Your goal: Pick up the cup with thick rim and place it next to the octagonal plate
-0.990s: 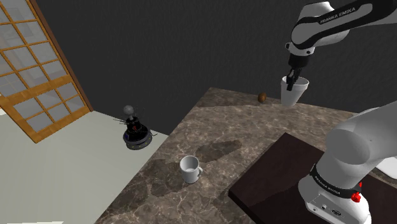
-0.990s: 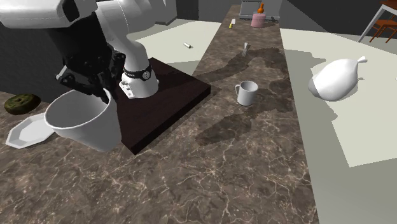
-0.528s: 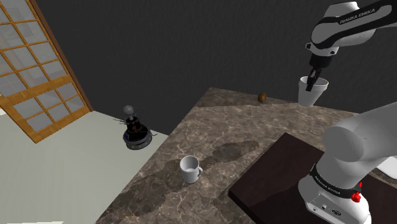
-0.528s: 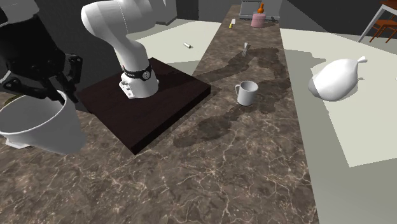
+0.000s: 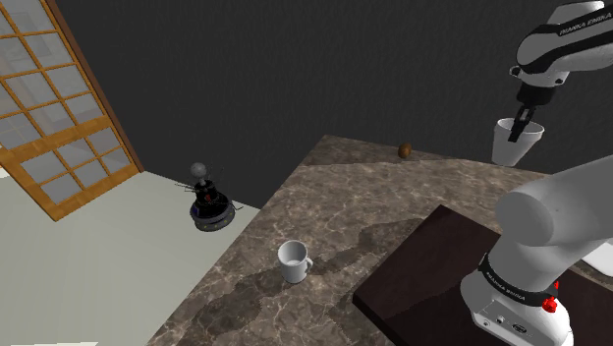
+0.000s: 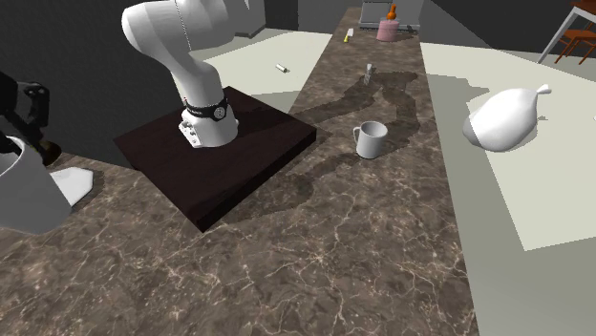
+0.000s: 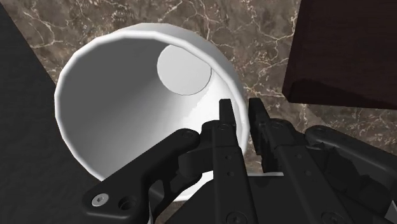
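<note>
A plain white cup (image 5: 513, 146) with a thick rim hangs in the air at the shoulder view's far right, above the marbled counter. My gripper (image 5: 523, 121) is shut on its rim from above. In the wrist view the two fingers (image 7: 226, 116) clasp the wall of the cup (image 7: 108, 108), one inside and one outside. In the second exterior view the cup (image 6: 24, 194) is at the left edge under the gripper (image 6: 39, 143). The white octagonal plate (image 6: 76, 182) lies on the counter just behind it, partly hidden.
A white handled mug (image 5: 293, 260) (image 6: 371, 139) stands mid-counter. My base sits on a dark board (image 6: 229, 157). A small brown object (image 5: 404, 150) lies at the counter's far edge. A pink item (image 6: 387, 29) and small utensils lie at the far end; a white rounded object (image 6: 506, 116) lies beside the counter.
The arm has carried the cup steadily toward the shoulder view's right, which is the second exterior view's left, bringing it near the plate. The grip stayed shut.
</note>
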Action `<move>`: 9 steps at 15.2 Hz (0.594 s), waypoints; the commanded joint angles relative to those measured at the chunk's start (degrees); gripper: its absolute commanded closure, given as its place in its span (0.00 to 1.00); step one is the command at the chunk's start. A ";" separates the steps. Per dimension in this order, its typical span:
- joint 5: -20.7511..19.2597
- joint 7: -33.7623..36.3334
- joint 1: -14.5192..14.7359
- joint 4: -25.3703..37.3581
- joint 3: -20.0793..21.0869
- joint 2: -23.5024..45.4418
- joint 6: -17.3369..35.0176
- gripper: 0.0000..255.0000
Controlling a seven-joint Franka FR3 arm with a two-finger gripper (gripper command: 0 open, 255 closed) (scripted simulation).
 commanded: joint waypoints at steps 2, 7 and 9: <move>-0.75 -4.84 -0.79 2.58 -4.04 1.83 0.32 1.00; -0.22 -14.26 -0.58 8.59 -12.45 6.85 1.35 1.00; -0.25 -14.34 -0.33 7.59 -13.25 7.57 3.06 1.00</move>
